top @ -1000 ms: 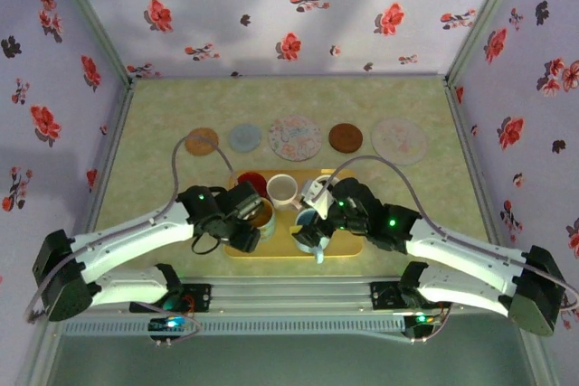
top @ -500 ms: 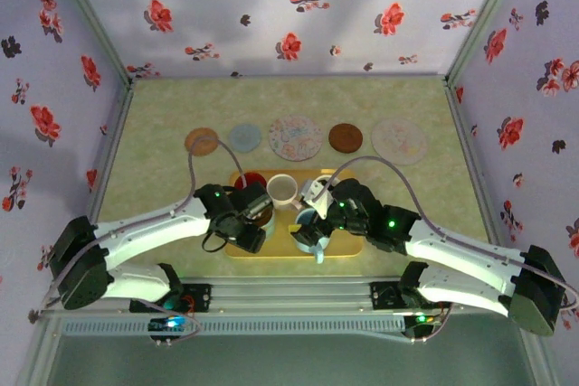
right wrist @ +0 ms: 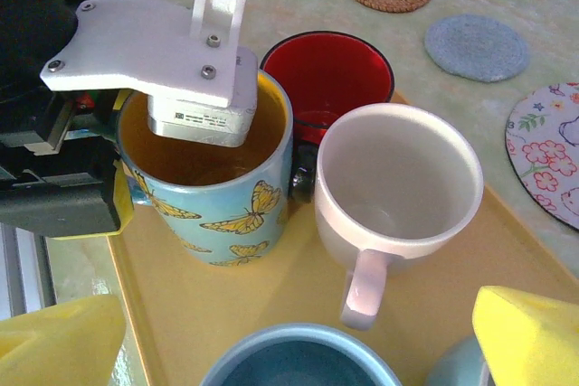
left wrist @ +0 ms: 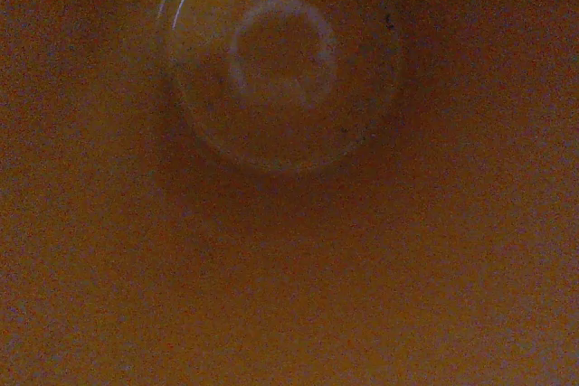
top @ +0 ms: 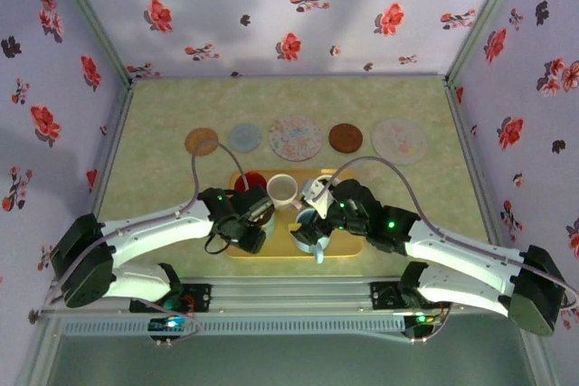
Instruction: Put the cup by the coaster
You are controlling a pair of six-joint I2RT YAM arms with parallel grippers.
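The left gripper (top: 251, 216) is lowered onto the butterfly cup (right wrist: 226, 214), with part of it inside the rim. Its jaws are not yet clenched on the cup wall. The left wrist view looks straight down into the cup's orange-yellow inside, to its round bottom. The right gripper (right wrist: 294, 336) hangs with its jaws released and spread wide over the blue cup (right wrist: 298, 363), at 3 o'clock from the butterfly cup in the top view.

The butterfly cup stands upright on the yellow tray (top: 348, 240), near its left end. In the top view the red cup (top: 251, 182) is just beside it at 11 o'clock and the white cup (top: 282, 189) at 1 o'clock.

At 12 o'clock from the tray, just beyond its edge, five coasters lie in a row on the tabletop (top: 163, 187). From left to right they are a woven brown coaster (top: 201, 141), a blue-grey coaster (top: 244, 137), a large floral coaster (top: 295, 137), a dark brown coaster (top: 346, 137) and a large pale coaster (top: 399, 140).
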